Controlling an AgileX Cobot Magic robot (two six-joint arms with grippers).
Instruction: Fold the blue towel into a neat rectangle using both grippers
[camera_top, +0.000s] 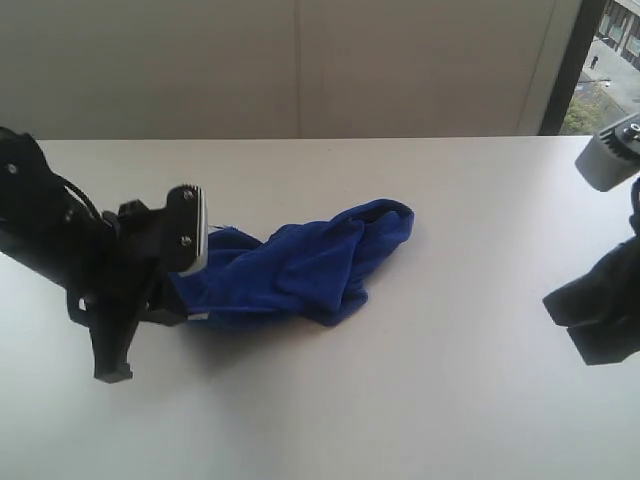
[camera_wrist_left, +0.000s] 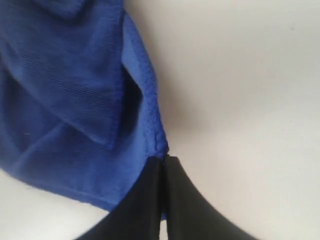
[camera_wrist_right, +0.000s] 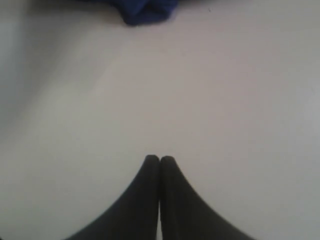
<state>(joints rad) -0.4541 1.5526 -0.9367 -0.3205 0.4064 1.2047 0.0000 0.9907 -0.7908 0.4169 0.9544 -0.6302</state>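
Exterior view: a fuzzy blue towel (camera_top: 300, 265) lies bunched mid-frame on the smooth table (camera_top: 400, 400). Left gripper (camera_wrist_left: 163, 159) pinches its edge; right gripper (camera_wrist_right: 160, 159) is closed, empty.

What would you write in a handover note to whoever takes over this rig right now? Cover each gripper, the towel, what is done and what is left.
Left gripper: shut on the towel, pinching one edge at the end nearest it.
Right gripper: shut, holding nothing, over bare table, apart from the towel.
Towel: bunched in a crumpled strip on the table, roughly mid-scene.
Done: one edge gripped; no neat fold made.
Left: probably open the right gripper, take another edge, spread the towel flat, then fold it into a rectangle.
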